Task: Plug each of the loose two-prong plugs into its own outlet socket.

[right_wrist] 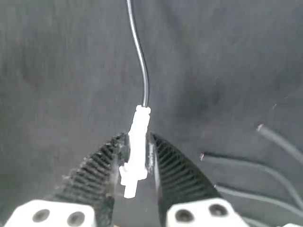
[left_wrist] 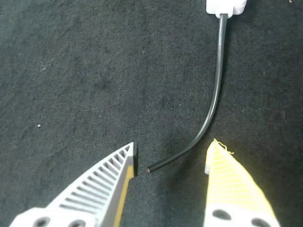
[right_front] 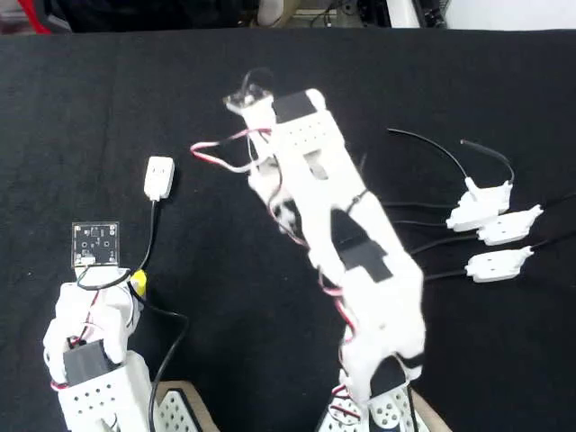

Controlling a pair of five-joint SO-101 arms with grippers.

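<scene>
Gripping a small white plug (right_wrist: 136, 156) edge-on, the right gripper (right_wrist: 137, 140) is clenched on its flat sides at lower centre of the frame. The plug's thin black cord (right_wrist: 141, 61) runs off toward the top. The left gripper (left_wrist: 173, 143) stands spread wide, grasping nothing. Only the cut end of a second cord (left_wrist: 215, 94) lies between its fingers, curving up to a white block (left_wrist: 226, 5), probably a socket, at the upper right edge. By its looks the plug is light, hard and smooth, so it may twist in the grasp, and its limp cord gives no steering. Best hold — the body's broad faces, prongs left clear.
</scene>
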